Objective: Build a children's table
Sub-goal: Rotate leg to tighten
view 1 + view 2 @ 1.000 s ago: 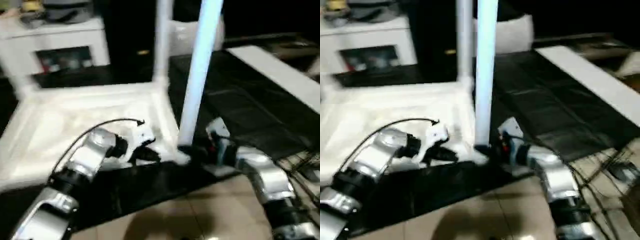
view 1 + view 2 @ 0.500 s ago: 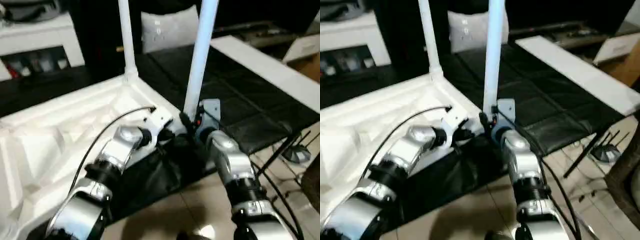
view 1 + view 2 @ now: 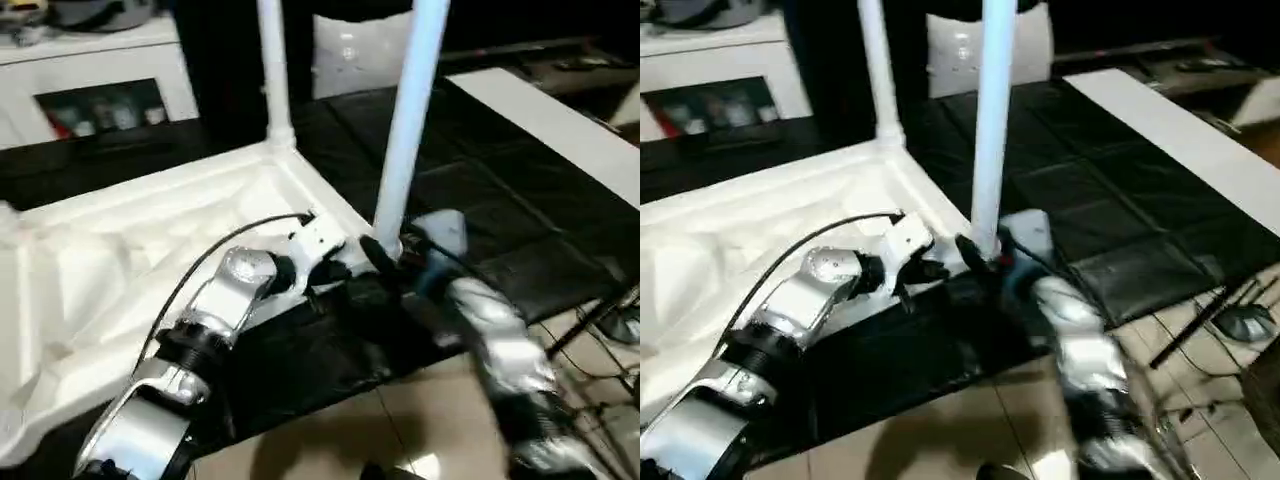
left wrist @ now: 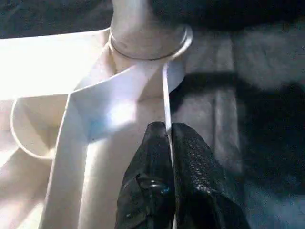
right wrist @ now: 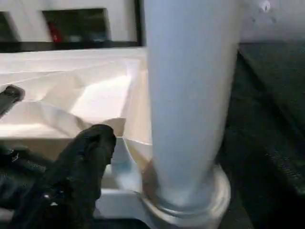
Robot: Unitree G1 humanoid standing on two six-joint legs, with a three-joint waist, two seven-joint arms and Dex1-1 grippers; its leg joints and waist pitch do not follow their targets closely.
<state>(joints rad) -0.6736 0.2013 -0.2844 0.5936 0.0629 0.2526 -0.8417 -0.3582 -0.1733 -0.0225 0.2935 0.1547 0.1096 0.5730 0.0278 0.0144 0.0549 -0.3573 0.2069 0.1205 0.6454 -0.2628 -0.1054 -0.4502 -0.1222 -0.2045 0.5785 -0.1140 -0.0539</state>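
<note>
Lowest in the head views, pale floor tiles (image 3: 330, 440) show under the two silver forearms. Just above them a black mat (image 3: 520, 200) runs up the right side of the frame.

The left gripper (image 4: 167, 138) sits at centre frame in the head view, its two black fingers pressed together on the thin white rim of the upturned table top (image 3: 120, 270); the wrist view shows the rim's edge pinched between them, just short of the round corner socket (image 4: 147, 43). The table top lies ribbed side up across the left half of the head view.

The right gripper (image 3: 385, 262) is blurred, right of centre, at the foot of the near leg (image 3: 405, 130), which stands upright in that corner socket. One black finger (image 5: 88, 157) lies beside the leg's base, apart from the tube; the jaws look spread, not clamped.

Farther up, a second leg (image 3: 273, 70) stands in the far corner. Behind, a white cabinet (image 3: 100, 70) fills the upper left, and a long white panel (image 3: 560, 125) slants along the right.
</note>
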